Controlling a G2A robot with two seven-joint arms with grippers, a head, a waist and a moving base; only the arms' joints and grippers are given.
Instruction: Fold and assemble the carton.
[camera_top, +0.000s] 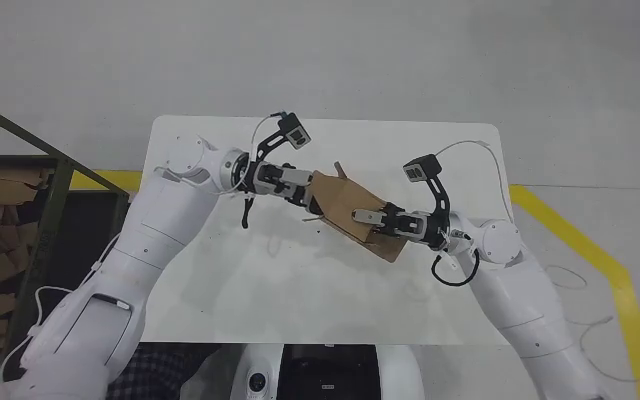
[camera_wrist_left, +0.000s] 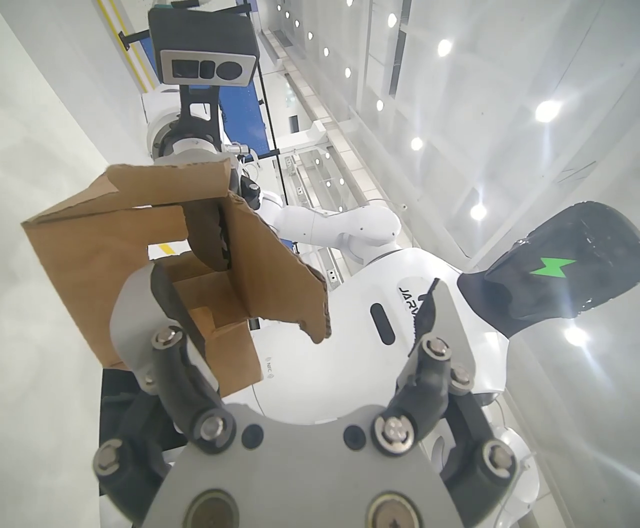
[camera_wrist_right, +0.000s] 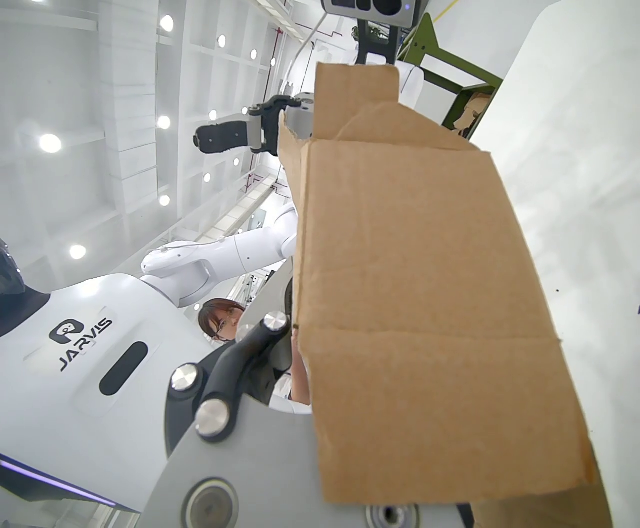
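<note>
Here the left claw (camera_wrist_left: 295, 290) stands wide apart, one finger (camera_wrist_left: 167, 305) at the open end of the carton (camera_wrist_left: 100, 240), the other free. Opposite, the right claw (camera_top: 368, 216) is clamped on the carton's wall. Both arms are bent inward, meeting above the desk (camera_top: 250, 290).

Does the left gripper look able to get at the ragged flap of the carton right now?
Probably yes. The left gripper is open, one finger is beside the carton, and the ragged flap stands ahead, with nothing in front of it; how far ahead is hard to tell.
</note>
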